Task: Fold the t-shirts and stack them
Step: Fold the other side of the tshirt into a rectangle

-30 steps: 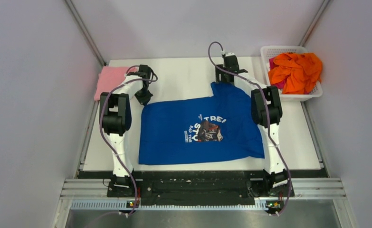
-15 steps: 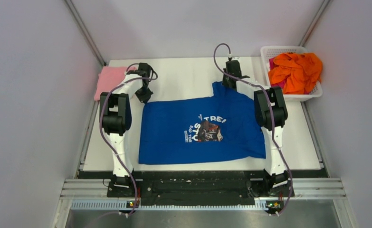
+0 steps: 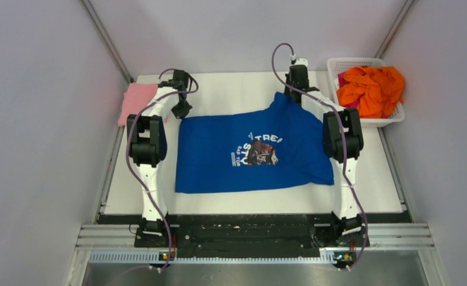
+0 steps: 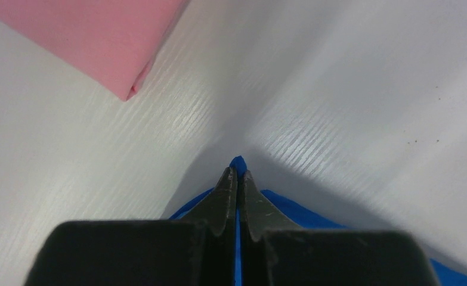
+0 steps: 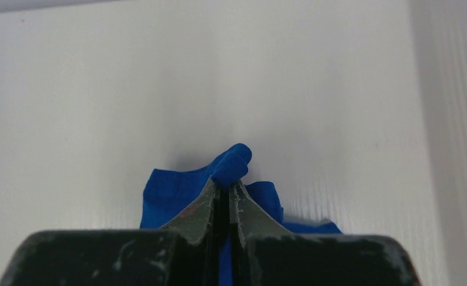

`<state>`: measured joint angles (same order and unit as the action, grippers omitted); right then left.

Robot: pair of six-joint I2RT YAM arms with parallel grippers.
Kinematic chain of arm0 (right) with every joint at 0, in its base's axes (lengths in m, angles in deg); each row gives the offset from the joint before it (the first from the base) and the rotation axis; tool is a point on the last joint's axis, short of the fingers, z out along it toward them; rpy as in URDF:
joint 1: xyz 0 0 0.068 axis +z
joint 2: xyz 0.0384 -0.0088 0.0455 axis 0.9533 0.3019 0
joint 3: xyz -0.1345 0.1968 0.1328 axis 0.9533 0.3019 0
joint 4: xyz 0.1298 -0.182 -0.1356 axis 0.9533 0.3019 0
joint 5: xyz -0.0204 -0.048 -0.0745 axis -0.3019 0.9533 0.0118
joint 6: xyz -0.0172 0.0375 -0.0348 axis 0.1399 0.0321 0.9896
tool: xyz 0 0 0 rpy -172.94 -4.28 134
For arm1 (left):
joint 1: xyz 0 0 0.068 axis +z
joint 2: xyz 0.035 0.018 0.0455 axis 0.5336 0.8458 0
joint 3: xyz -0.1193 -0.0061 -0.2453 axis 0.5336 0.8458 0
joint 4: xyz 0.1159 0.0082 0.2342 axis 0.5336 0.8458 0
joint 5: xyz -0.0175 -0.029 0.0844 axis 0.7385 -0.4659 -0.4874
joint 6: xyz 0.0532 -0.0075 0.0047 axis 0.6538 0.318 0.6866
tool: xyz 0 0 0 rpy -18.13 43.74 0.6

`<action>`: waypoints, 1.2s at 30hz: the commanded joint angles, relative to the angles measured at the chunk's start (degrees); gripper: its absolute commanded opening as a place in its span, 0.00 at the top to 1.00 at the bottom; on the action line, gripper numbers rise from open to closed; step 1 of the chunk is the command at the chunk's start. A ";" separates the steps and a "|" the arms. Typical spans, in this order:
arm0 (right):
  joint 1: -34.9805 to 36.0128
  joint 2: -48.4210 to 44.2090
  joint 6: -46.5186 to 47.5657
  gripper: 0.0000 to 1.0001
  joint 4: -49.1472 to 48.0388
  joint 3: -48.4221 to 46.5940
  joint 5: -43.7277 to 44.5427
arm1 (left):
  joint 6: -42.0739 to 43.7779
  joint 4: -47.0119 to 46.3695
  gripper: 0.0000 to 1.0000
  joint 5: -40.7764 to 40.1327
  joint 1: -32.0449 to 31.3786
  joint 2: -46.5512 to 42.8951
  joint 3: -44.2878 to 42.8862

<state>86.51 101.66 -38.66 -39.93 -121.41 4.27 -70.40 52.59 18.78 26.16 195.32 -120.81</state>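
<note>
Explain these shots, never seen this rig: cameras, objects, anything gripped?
Two small robot arms stand at the near edge of a white table. The wide picture looks down from above and behind them. The other two come from cameras on each wrist, looking along the fingers. A blue t-shirt lies spread between the arms. The left gripper is shut on its far left corner, the right gripper on its far right edge. A folded pink t-shirt lies at the far left. Orange t-shirts are piled in a white basket at the far right.

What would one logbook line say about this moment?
left pincer: shut on blue t-shirt corner | right pincer: shut on its far edge | pink t-shirt: folded, far left | orange t-shirts: in basket
</note>
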 commanded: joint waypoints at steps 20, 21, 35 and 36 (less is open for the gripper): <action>4.86 -41.06 2.39 1.00 -0.98 42.37 1.73 | 0.69 -13.83 1.00 6.79 -1.81 -30.35 36.84; 4.88 -43.40 2.35 1.00 -0.49 43.84 2.15 | 0.55 -13.94 1.00 6.70 -1.90 -31.65 38.80; 6.34 -61.29 -2.50 1.00 7.27 59.52 1.27 | -1.06 -14.09 1.00 7.49 -2.97 -45.14 53.13; 6.76 -61.86 -2.79 1.00 7.64 60.24 1.30 | -1.00 -14.20 1.00 7.68 -2.97 -45.15 53.40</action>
<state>91.61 43.46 -39.03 -34.27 -62.81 5.10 -70.51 39.81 26.37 23.34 152.81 -69.03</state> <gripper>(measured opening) 0.020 0.013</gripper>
